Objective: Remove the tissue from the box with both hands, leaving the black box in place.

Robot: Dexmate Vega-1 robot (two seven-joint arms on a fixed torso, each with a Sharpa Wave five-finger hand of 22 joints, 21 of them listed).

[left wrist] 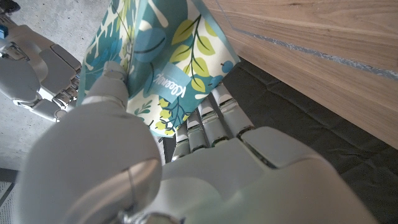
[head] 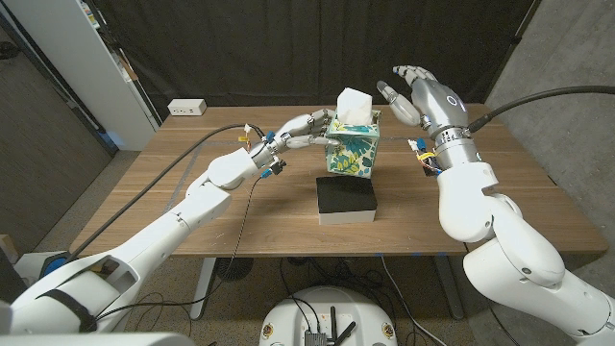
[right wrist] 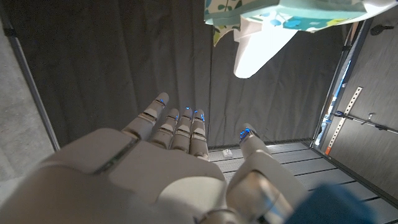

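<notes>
Fingers (head: 306, 123) of left hand (head: 288, 135) pressed against tissue box (head: 353, 146), bench (head: 192, 207) centre, 12 o'clock of black box (head: 346, 200). Right hand (head: 420, 94) spread, raised at tissue's (head: 354, 104) 3 o'clock, apart.

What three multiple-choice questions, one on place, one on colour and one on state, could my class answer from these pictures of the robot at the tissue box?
1. Where is the black box?
A. in front of the tissue box, nearer the robot
B. on top of it
C. off the table

2. What colour is the tissue?
A. white
B. red
C. black

3. How is the right hand?
A. gripping the tissue
B. open in the air beside the tissue
C. resting on the black box

Answers: 1 A, the head view shows it nearer the table's front edge. 2 A, white paper sticks up. 3 B, fingers apart, holding nothing.
</notes>
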